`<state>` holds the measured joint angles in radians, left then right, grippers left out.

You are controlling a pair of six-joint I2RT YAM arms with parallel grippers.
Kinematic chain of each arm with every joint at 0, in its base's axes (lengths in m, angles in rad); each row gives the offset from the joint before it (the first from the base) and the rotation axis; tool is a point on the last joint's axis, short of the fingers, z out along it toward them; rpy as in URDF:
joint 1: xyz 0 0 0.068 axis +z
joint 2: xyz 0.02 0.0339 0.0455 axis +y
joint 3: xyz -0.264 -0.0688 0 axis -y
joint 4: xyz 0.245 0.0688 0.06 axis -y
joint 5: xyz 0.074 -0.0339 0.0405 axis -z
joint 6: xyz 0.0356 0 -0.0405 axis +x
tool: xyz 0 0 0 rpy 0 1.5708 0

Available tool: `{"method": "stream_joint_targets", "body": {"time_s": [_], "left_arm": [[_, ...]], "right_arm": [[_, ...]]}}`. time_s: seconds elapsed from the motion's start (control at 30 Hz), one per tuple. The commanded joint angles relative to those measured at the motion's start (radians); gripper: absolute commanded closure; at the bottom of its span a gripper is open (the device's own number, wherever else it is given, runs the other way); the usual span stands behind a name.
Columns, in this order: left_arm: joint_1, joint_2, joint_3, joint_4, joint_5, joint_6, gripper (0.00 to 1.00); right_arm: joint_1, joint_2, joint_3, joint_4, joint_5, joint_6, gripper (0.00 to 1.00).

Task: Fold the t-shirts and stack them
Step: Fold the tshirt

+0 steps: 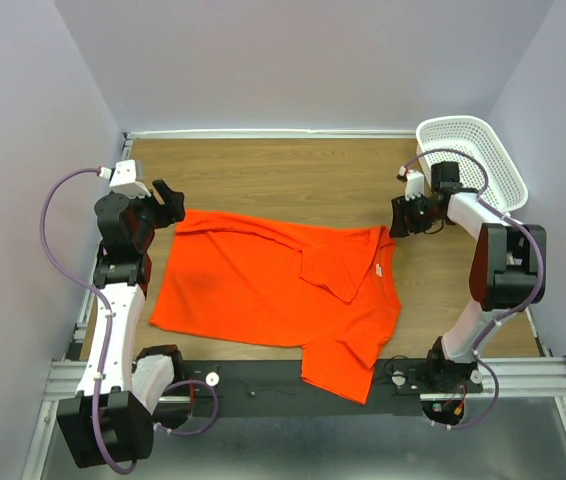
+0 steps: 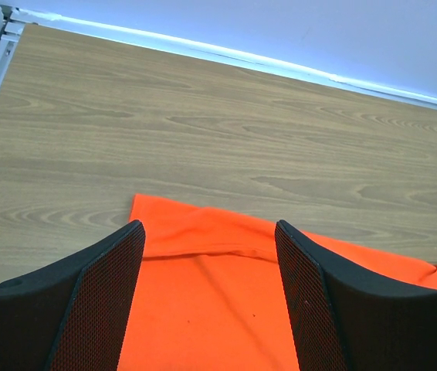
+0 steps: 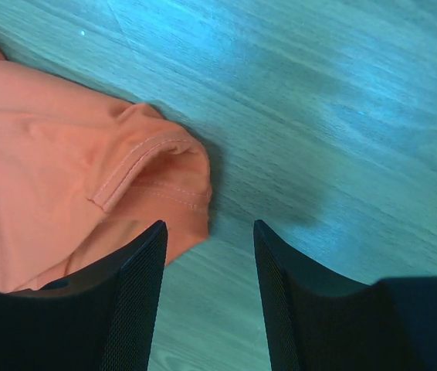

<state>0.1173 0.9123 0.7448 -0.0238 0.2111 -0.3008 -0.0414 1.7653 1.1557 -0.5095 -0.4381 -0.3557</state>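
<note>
The left gripper (image 1: 170, 203) hung with its jaws apart and nothing between them, high above the table near the far left corner of the t-shirt (image 1: 263, 285). In the left wrist view the two dark fingers (image 2: 95, 301) framed that orange-red corner (image 2: 203, 301) lying on the table. The right gripper (image 1: 403, 218) was likewise spread and empty, poised at the shirt's far right corner. From its own camera, the gripper (image 3: 209, 226) sat over bare wood, beside a curled, stitched hem of the shirt (image 3: 149, 166).

The t-shirt lay mostly flat between the two arms. One flap was folded over near its middle, and a lower part draped over the table's near edge onto the dark rail (image 1: 263, 385).

A white perforated basket (image 1: 503, 170) stood in the far right corner, behind the right arm, which hid part of its inside. Only its own white walls and floor showed.

The table (image 1: 293, 170) was light wood grain, closed in by plain pale walls (image 1: 313, 60), with a white strip along its far edge.
</note>
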Motion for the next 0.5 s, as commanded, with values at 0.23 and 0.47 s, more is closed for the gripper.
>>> {"method": "stream_joint_targets", "body": {"time_s": [0.23,0.47], "left_arm": [[-0.004,0.128,0.005,-0.011,-0.022,-0.035,0.24],[0.008,0.330,0.045,-0.080,-0.079,-0.104,0.23]], "right_arm": [[-0.011,0.112,0.032,0.017,-0.036,0.008,0.45],[-0.015,0.169,0.050,0.011,-0.097,0.006,0.48]]}}
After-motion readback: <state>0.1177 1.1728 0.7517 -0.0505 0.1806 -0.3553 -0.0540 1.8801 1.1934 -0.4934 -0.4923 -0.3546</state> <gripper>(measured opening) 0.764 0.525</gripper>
